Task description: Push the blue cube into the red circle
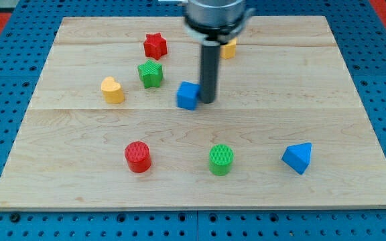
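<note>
The blue cube (187, 96) sits near the middle of the wooden board. My tip (207, 101) stands right against the cube's right side. The red circle (138, 156), a short red cylinder, stands toward the view's bottom left, well below and left of the cube. The rod runs up to the arm's head at the view's top.
A red star (155, 45), a green block (151, 73) and a yellow heart (112, 90) lie up and left of the cube. A yellow block (228, 48) is partly hidden behind the rod. A green cylinder (221, 159) and a blue triangular block (297, 158) stand along the bottom.
</note>
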{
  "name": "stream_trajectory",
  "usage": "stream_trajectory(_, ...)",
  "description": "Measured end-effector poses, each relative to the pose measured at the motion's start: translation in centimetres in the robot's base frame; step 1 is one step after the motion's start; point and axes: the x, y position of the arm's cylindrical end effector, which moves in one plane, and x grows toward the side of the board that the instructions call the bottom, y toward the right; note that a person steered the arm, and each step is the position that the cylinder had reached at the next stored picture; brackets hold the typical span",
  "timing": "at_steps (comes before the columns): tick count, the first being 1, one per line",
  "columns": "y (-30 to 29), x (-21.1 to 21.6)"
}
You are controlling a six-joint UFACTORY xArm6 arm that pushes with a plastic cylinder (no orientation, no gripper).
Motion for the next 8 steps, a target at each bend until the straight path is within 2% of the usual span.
stream_trajectory(1, 1.3, -2.7)
stream_trajectory(2, -2.1, -1.7)
stream_trajectory(3, -8.7, 1.2)
stream_trajectory(4, -14.1, 1.8)
stream_trajectory(5, -15.8, -0.5)
stream_trajectory(7, -15.4, 6.4)
stream_trajectory(8, -16.4, 8.3)
